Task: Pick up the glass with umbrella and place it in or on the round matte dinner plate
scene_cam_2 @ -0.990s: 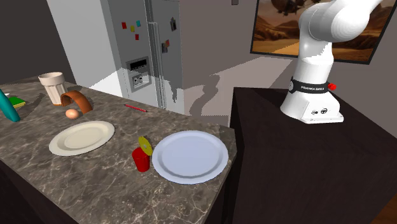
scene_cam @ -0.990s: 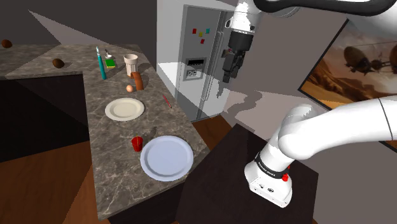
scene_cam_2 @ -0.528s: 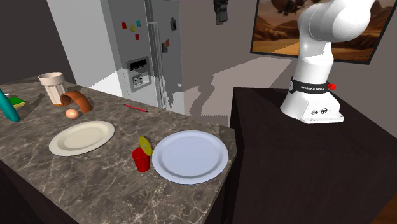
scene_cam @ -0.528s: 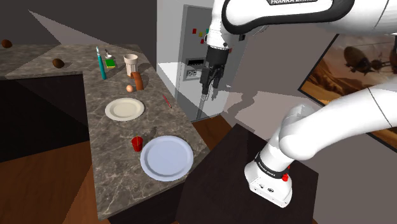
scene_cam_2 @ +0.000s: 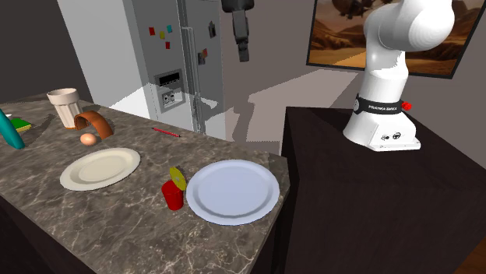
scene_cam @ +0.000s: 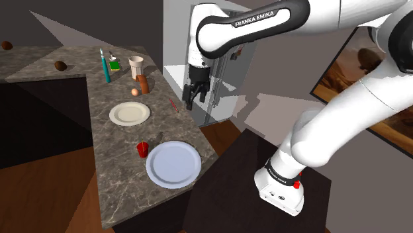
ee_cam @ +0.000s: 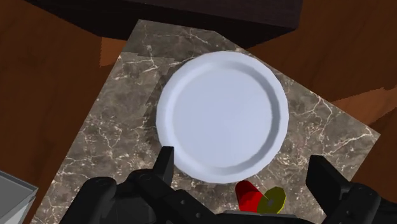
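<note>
The all-black two-finger gripper [ee_cam: 242, 162] hangs high above the dark grey marble counter [scene_cam: 116, 179]. Its fingers stand wide apart and hold nothing. The small red glass with a yellow-green umbrella [scene_cam_2: 173, 194] stands on the counter, just beside the round pale blue-white plate [scene_cam_2: 232, 191].

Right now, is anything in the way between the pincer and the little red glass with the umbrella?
No, nothing visible. The open black pincer hangs high in the air; the small red glass with a yellow umbrella stands free beside the pale round plate.
</note>
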Robot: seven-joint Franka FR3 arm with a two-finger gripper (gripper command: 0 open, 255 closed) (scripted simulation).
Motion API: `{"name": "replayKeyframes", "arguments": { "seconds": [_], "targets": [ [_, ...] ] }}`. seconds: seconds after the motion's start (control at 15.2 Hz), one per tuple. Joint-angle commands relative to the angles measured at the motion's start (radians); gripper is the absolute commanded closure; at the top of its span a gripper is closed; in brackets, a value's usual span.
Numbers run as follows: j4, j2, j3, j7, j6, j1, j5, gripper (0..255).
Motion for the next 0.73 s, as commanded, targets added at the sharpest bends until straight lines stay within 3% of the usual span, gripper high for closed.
{"name": "replayKeyframes", "arguments": {
  "seconds": [0.0,0.66],
  "targets": [
    [0.016,0.070,0.017,0.022,0.054,0.006,-0.003,0],
    [0.224,0.468,0.066,0.154,0.229,0.047,-0.077,0]
  ]
}}
